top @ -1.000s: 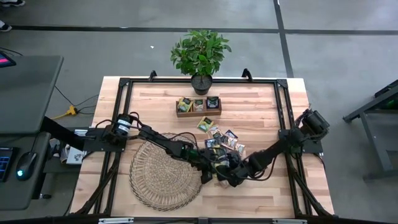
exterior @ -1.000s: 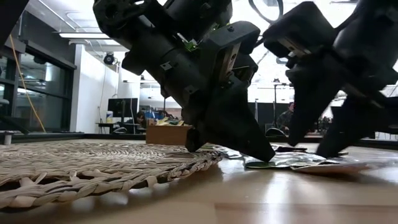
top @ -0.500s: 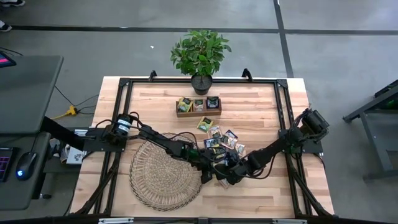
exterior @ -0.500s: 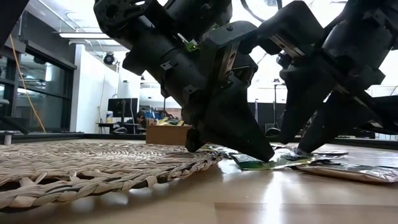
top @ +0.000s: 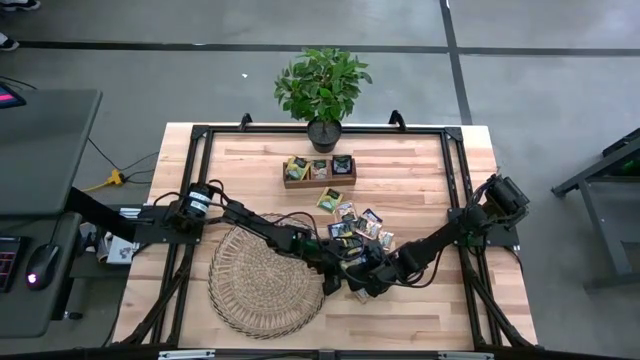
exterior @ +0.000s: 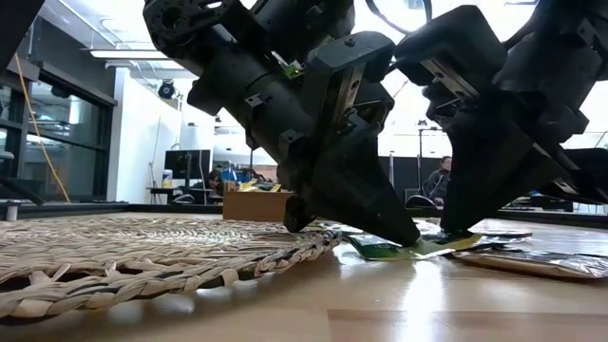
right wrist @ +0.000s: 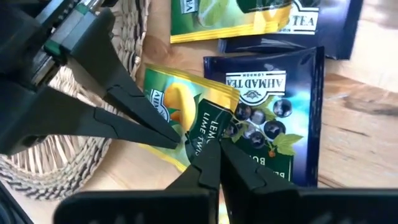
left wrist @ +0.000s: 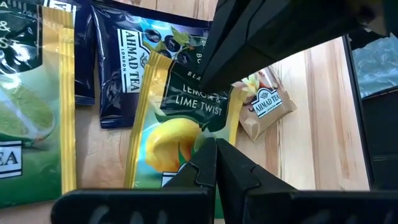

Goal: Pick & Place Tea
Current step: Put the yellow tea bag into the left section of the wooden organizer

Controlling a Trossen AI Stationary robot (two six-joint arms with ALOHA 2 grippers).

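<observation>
A yellow-green lemon-and-lime tea sachet (right wrist: 180, 115) lies on the wooden table beside the round wicker mat (top: 262, 290). It partly overlaps a dark navy sachet (right wrist: 273, 124). My left gripper (left wrist: 215, 144) is shut, with its tips set on the yellow-green sachet (left wrist: 168, 134). My right gripper (right wrist: 215, 149) faces it from the other side and is shut on the same sachet's edge. More sachets (top: 358, 222) lie on the table just beyond. A few fill the wooden tray (top: 320, 170). My left gripper presses its shut fingertips (exterior: 407, 236) down on the sachet's printed face (left wrist: 186, 134), slanting down from the table's left. The sachet lies under them on the table. My right gripper pinches the sachet's edge next to the navy sachet (right wrist: 205, 134) between its two fingertips, slanting down from the table's right. That end (exterior: 446, 243) sits slightly raised off the wood.
A potted plant (top: 322, 88) stands at the far edge behind the tray. The wicker mat's rim (exterior: 285, 249) lies right beside the grippers. Bare wood (top: 430, 170) shows on the table's right. A black frame (top: 452, 180) runs round the table.
My right gripper has shut its fingers, which stood apart a second ago, and has taken hold of the yellow-green sachet's edge. It has edged toward my left gripper. That end of the sachet has risen slightly off the table. My left gripper has kept still.
</observation>
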